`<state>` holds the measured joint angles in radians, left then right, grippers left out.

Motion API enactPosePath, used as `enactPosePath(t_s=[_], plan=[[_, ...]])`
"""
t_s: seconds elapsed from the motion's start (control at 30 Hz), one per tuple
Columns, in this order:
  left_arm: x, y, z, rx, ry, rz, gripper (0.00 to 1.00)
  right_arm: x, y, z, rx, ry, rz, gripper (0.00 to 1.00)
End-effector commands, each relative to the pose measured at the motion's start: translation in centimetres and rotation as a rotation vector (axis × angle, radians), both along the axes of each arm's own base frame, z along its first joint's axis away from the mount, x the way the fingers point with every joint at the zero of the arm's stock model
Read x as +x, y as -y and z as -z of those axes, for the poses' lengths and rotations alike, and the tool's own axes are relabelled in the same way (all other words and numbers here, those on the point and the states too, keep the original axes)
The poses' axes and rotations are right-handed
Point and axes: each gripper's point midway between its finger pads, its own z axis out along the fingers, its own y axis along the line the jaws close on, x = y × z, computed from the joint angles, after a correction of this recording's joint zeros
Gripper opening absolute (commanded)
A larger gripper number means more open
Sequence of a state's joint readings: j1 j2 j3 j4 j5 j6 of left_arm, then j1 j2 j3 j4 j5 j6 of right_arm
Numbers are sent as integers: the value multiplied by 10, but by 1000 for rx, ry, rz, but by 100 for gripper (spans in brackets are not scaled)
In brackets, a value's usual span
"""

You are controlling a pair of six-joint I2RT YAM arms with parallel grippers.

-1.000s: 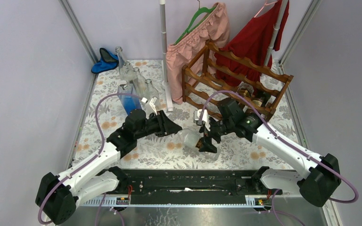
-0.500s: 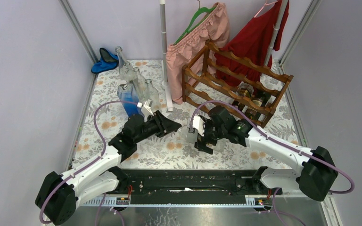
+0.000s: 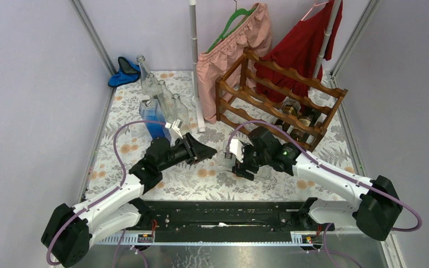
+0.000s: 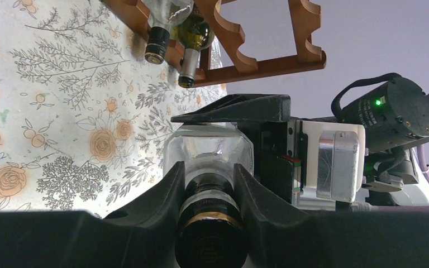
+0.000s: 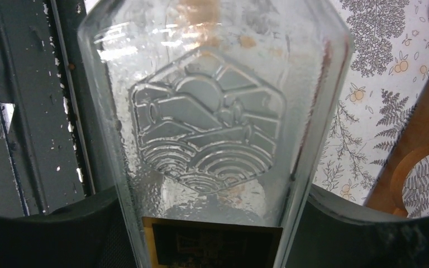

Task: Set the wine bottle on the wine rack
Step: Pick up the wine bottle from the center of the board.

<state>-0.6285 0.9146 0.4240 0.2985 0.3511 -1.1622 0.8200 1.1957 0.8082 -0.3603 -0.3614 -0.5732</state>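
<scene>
Bottle: the clear glass bottle [image 3: 223,158] is lying on its side, spanning from one hand to the other; it is not in the rack.
Neck: its dark, gold-banded neck is sitting between the left hand's fingers [image 4: 165,187], pointing back into that hand.
Body: its square-shouldered body is reaching forward out of the left hand and into the right one. An embossed hexagon of hills and waves is facing the right wrist.
Left hand [image 4: 208,176]: it is pressing together on the neck, a finger on each side.
Right hand [image 5: 212,207]: it is pinching the body, a finger lying against each flank.
Tabletop [image 3: 201,180]: the flowered cloth is lying under both hands. The bottle is not touching it.
Rack [image 3: 279,95]: it is standing beyond the right hand, apart from the bottle, with its scalloped rails facing the hands.
Racked bottles [image 3: 300,119]: two are lying in a low tier, necks pointing out toward the hands.
Spare bottles [image 3: 159,94]: a cluster of clear ones and a blue one is standing beyond the left hand, on its outer side.
Clothes [image 3: 232,50]: a pink and a red garment are hanging behind the rack.
</scene>
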Motion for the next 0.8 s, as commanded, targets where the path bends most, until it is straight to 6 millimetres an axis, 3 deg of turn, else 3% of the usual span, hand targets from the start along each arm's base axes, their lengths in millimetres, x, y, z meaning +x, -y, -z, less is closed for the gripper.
enactPosePath(t_s=[0.0, 0.13, 0.27, 0.37, 0.57, 0.77], plan=[[-9, 7, -75, -233, 173, 64, 24, -20, -12, -19, 73, -8, -127, 0], [-12, 6, -65, -223, 156, 70, 65, -24, -10, -27, 73, -30, -142, 0], [-18, 8, -56, -193, 170, 118, 83, -21, -5, -28, 80, -28, -134, 0], [-23, 12, -43, -147, 186, 166, 88, -22, -2, -29, 84, -31, -143, 0], [-42, 15, -7, -38, 168, 309, 89, -28, 2, -32, 67, -20, -202, 0], [-59, 9, 11, 25, 146, 390, 89, -33, 4, -39, 69, 0, -254, 0]])
